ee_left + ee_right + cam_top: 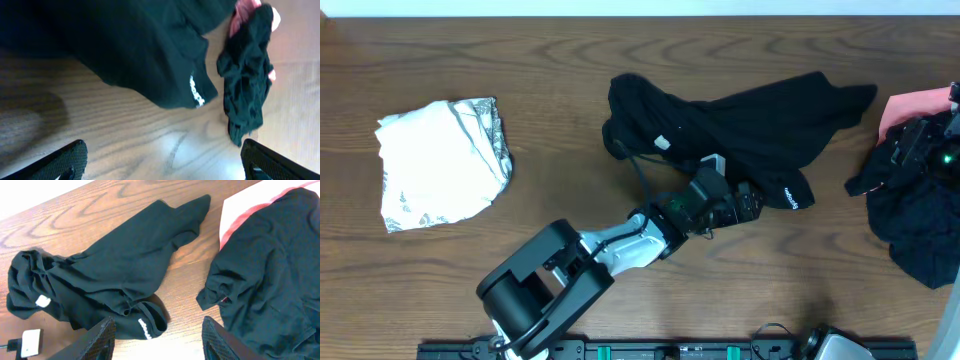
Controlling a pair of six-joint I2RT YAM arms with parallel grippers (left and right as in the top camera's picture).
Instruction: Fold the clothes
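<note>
Left end effector (pixel 167 166) wide open — empty (near black shirt (pixel 125 50)).

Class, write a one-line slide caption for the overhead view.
Folded white garment left, crumpled black shirt centre, open left gripper at its edge, black pile right.

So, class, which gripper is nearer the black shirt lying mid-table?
Left. The left gripper hovers at the lower edge of the black shirt; the right gripper is farther right, over the other clothes.
</note>
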